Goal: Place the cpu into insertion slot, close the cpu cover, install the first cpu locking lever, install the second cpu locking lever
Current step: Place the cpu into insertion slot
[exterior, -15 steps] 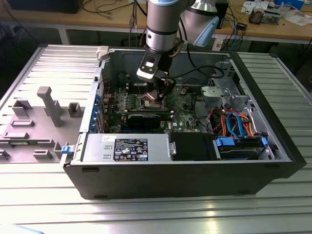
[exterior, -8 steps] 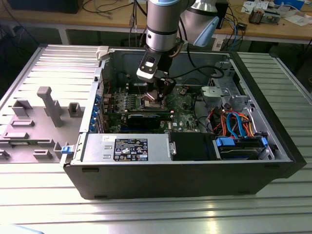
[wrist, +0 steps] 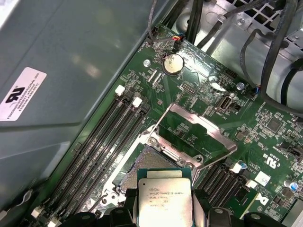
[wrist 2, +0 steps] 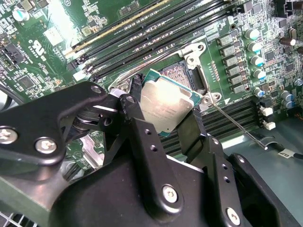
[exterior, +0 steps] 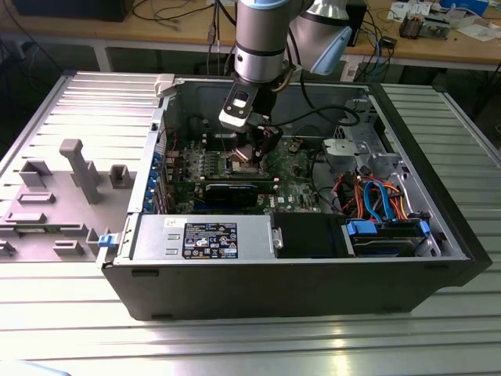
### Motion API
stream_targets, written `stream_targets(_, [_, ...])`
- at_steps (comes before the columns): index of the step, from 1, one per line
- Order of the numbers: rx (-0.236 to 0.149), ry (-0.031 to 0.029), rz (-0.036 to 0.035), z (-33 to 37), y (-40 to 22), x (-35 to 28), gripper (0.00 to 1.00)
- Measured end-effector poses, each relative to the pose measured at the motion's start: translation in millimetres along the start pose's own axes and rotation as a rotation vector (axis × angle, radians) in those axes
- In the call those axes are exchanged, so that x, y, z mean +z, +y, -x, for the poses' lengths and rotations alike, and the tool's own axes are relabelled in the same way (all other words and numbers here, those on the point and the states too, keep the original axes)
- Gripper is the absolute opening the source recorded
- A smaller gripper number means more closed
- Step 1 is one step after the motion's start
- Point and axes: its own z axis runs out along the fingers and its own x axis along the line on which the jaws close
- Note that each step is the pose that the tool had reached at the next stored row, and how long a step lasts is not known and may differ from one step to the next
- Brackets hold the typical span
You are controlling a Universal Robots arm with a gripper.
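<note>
Silver-grey metal top outward, the cpu is sitting clamped by its edges in the tool, which is hovering just over the insertion slot. The cpu cover is standing open. Judged step: placement, not yet seated. Seating is calling for squaring the chip to the socket rim.
</note>
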Motion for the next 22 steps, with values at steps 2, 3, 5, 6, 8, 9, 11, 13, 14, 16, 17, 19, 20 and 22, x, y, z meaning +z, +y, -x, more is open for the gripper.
stream_targets(2, [0.002, 0.0, 0.0, 0.0, 0.0, 0.0, 0.55])
stream_targets(3, [0.002, 0.0001, 0.0, 0.0, 0.0, 0.0, 0.55])
stream_targets(5, [0.004, 0.0001, 0.0001, 0.0, 0.0, 0.0, 0.55])
stream_targets(6, [0.005, 0.0001, 0.0, 0.0, 0.0, 0.0, 0.55])
stream_targets(8, [0.007, 0.0002, 0.0001, 0.0, 0.0, 0.0, 0.55])
stream_targets(9, [0.008, 0.0002, 0.0001, 0.0, 0.0, 0.0, 0.55])
stream_targets(11, [0.009, 0.0002, 0.0001, 0.0, 0.0, 0.0, 0.55])
stream_targets(13, [0.011, 0.0002, 0.0001, 0.0, 0.0, 0.0, 0.55])
stream_targets(14, [0.012, 0.0003, 0.0001, 0.0, 0.0, 0.0, 0.55])
stream_targets(16, [0.014, 0.0002, 0.0, 0.0, 0.0, 0.0, 0.55])
stream_targets(17, [0.015, 0.0003, 0.0001, 0.0, 0.0, 0.0, 0.55])
stream_targets(19, [0.017, 0.0003, 0.0001, 0.0, 0.0, 0.0, 0.55])
stream_targets(20, [0.019, 0.0003, 0.0001, 0.0, 0.0, 0.0, 0.55])
stream_targets(22, [0.022, 0.0004, 0.0001, 0.0, 0.0, 0.0, 0.55])
